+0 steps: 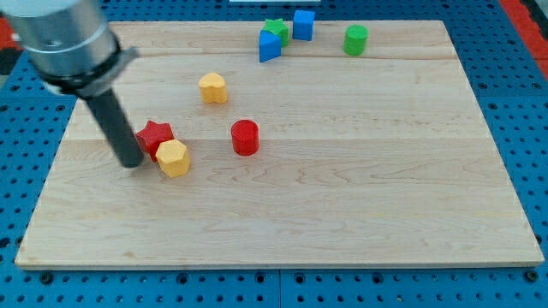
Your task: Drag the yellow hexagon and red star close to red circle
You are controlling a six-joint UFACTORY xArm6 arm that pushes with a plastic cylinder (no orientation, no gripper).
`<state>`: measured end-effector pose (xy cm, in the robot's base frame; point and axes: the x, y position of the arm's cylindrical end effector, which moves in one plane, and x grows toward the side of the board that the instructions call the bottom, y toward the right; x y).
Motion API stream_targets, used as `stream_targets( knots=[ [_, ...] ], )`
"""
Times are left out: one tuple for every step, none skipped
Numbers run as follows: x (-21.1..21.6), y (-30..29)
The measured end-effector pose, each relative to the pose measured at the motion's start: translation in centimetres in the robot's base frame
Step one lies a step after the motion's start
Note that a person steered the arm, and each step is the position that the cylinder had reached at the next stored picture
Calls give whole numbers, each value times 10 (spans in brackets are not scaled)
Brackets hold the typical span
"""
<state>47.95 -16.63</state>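
Observation:
The red star lies left of centre on the wooden board. The yellow hexagon touches the star's lower right side. The red circle, a short cylinder, stands about a block's width to the right of both. My tip rests on the board just left of the red star and left of the yellow hexagon, close to touching the star. The dark rod rises from it toward the view's top left.
A second yellow block lies above the red circle. At the view's top sit a blue wedge, a green star, a blue cube and a green cylinder. Blue pegboard surrounds the board.

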Motion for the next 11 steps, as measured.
stream_targets(
  knots=[
    [0, 61],
    [2, 96],
    [39, 33],
    [4, 0],
    [-30, -30],
    [-47, 20],
    [-43, 48],
    [-30, 48],
    [-29, 46],
    [-63, -7],
    [-124, 6]
  ],
)
